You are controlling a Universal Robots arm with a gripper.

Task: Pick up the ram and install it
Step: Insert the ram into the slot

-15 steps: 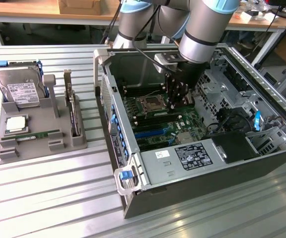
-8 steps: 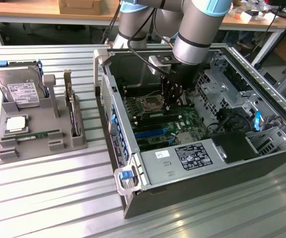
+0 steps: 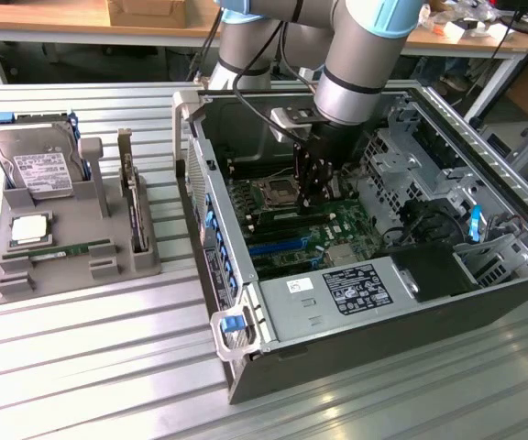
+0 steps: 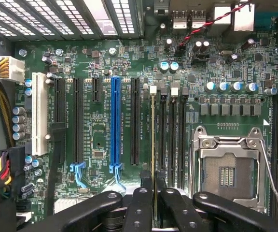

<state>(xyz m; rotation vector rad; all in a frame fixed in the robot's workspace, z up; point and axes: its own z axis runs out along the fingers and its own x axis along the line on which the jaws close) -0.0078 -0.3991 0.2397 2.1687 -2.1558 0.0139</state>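
At the exterior view's centre, the gripper (image 3: 316, 190) (jaws nearly closed) pinches the ram (image 4: 153, 145) edge-on over a motherboard (image 4: 100, 140) slot inside the computer case (image 3: 356, 302).

A: Item one, exterior view. Where do you find it placed?

B: You look down from above and off to one side, at middle range, over the slatted worktop (image 3: 81, 367), the open computer case (image 3: 356, 312) and the grey parts tray (image 3: 71, 266) on that view's left.

A: Item two, wrist view?

B: You ride on the arm, facing straight down into the case, very near the motherboard (image 4: 129, 63).

A: Shared ground?

B: You see the motherboard (image 3: 301, 220) in both, with its processor socket (image 4: 228, 171) (image 3: 276, 192) and the pincer (image 4: 153, 191) (image 3: 314, 197).
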